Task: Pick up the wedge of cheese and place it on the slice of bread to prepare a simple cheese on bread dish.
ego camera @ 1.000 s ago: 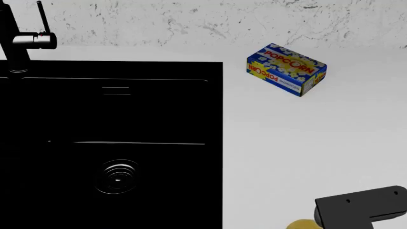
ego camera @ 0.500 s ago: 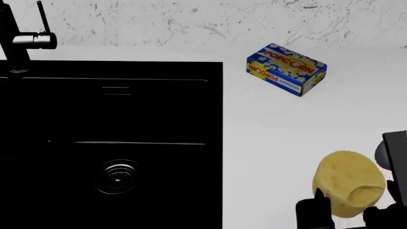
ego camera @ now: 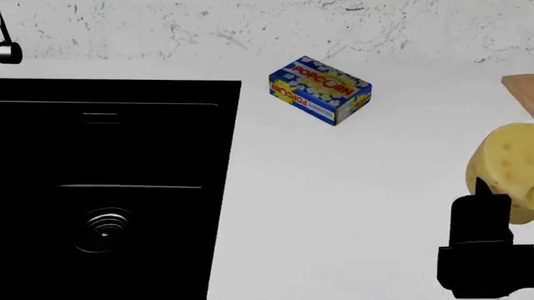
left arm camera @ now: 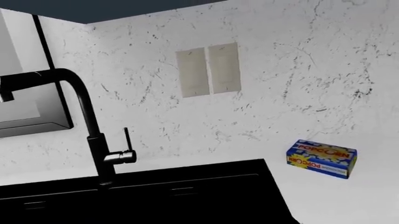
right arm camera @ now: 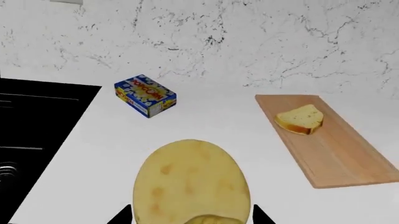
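the right tool [right arm camera: 190, 219] holds the wedge of cheese [right arm camera: 190, 184] up over the white surface [right arm camera: 212, 121]; the slice of bread [right arm camera: 300, 118] lies on the board [right arm camera: 337, 149].

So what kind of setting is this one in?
Most likely a simulated kitchen: a black inset sink with a black tall faucet, a white marble-look counter and backsplash, and a wooden cutting board carrying a slice of bread.

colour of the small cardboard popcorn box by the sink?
Blue popcorn box with yellow panel and red lettering; head view clearest.
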